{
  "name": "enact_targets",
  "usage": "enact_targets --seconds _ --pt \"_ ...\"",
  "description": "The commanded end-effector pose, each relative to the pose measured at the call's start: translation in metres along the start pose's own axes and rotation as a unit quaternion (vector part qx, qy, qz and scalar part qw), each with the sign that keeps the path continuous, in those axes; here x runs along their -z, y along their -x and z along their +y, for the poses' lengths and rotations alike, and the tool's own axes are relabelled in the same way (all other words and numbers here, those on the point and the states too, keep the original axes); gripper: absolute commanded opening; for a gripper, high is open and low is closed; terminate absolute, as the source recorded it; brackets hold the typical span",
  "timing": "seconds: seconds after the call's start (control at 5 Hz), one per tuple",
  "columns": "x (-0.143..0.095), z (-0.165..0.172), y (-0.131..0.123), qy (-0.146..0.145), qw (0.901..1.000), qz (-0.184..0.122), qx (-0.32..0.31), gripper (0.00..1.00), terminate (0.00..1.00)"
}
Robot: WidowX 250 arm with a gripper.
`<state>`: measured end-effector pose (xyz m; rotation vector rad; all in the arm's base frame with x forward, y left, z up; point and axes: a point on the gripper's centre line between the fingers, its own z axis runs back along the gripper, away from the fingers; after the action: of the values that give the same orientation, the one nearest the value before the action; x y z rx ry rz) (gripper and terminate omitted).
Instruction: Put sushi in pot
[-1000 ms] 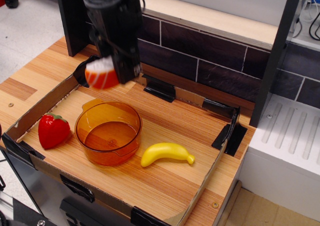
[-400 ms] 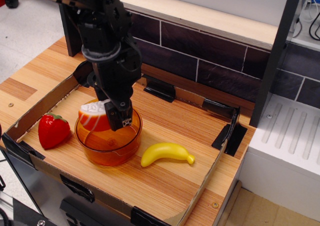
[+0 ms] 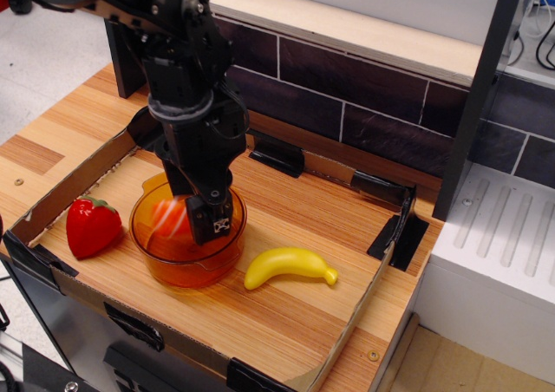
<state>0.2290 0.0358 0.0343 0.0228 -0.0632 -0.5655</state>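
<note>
The sushi (image 3: 170, 218), orange with white stripes, shows as a blur inside the translucent orange pot (image 3: 227, 251), below its rim. The pot stands a little left of the middle of the wooden tray. My black gripper (image 3: 192, 224) reaches down into the pot from above. One fingertip (image 3: 215, 225) is sharp and sits just right of the sushi; the other finger is hidden behind it. The sushi is blurred while the gripper is sharp, so it looks loose from the jaws and dropping.
A red strawberry (image 3: 91, 226) lies left of the pot and a yellow banana (image 3: 289, 266) lies to its right. A cardboard rim (image 3: 61, 192) with black tape corners edges the tray. A dark tiled wall (image 3: 364, 88) stands behind.
The gripper came down from above the tray's back edge into the pot with the sushi. The sushi now sits lower against the finger and is blurred, seemingly let go.
</note>
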Motion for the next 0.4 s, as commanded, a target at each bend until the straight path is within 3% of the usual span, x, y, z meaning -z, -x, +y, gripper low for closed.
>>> enact_targets --seconds 0.0,0.2 --pt "-0.019 0.013 0.001 -0.005 0.9996 -0.027 0.007 1.00 0.00" --pt "-0.045 0.017 -0.001 0.002 0.9983 -0.058 -0.008 1.00 0.00"
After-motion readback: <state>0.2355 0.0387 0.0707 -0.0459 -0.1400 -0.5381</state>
